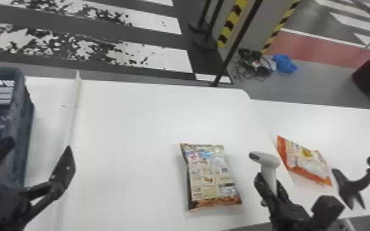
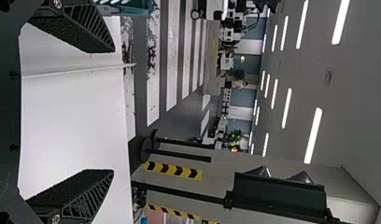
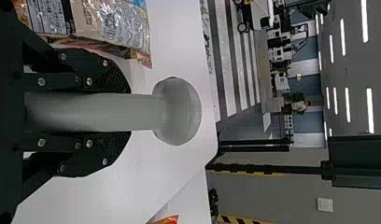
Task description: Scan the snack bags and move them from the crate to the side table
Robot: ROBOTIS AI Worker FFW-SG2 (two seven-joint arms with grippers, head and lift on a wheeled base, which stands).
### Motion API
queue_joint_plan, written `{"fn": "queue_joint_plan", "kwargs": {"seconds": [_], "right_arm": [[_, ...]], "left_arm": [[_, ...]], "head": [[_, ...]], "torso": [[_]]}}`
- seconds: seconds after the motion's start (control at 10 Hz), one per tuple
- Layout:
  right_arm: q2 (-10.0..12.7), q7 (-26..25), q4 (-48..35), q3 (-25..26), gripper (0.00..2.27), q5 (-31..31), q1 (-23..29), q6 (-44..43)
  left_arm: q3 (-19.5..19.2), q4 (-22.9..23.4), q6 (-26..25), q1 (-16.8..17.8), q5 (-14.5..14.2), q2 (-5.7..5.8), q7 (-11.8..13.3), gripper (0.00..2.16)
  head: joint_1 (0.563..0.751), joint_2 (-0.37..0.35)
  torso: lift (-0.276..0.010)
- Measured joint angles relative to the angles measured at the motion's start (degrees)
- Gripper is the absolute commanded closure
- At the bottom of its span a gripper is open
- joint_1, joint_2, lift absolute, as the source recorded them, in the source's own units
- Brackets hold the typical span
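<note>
The bag (image 1: 210, 178) lies flat on the table (image 1: 126, 123), its long axis running away from the robot, the near end angled a little right. Just right of it, the right gripper (image 1: 269, 179) is closed round the scanner (image 1: 270, 160), the nearer arm by far. Well left of the bag, the left gripper (image 1: 38, 147) stands wide and empty beside the crate (image 1: 21, 123). A scan likely needs only a short leftward swing towards the bag.
</note>
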State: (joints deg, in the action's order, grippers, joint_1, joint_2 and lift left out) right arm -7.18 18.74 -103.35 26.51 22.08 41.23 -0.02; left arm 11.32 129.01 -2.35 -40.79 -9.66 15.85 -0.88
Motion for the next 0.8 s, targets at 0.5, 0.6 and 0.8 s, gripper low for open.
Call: {"fn": "queue_joint_plan", "kwargs": {"seconds": [0.5, 0.6, 0.8], "right_arm": [[1.4, 0.1, -5.6, -5.9, 2.24, -1.9, 6.9, -3.5], [1.3, 0.1, -5.9, -7.0, 2.24, -2.7, 7.3, -3.8], [1.3, 0.1, -5.9, -7.9, 2.24, -4.1, 7.6, -4.0]], "left_arm": [[0.6, -1.3, 0.1, 1.5, -0.6, -0.04, 0.1, 0.07], [0.5, -1.3, 0.1, 1.5, -0.7, -0.03, 0.1, 0.07], [0.5, -1.2, 0.1, 1.5, -0.8, 0.05, 0.1, 0.07]], "head": [[0.695, -0.350], [0.695, -0.350], [0.695, -0.350]], "torso": [[-0.087], [-0.087], [-0.087]]}}
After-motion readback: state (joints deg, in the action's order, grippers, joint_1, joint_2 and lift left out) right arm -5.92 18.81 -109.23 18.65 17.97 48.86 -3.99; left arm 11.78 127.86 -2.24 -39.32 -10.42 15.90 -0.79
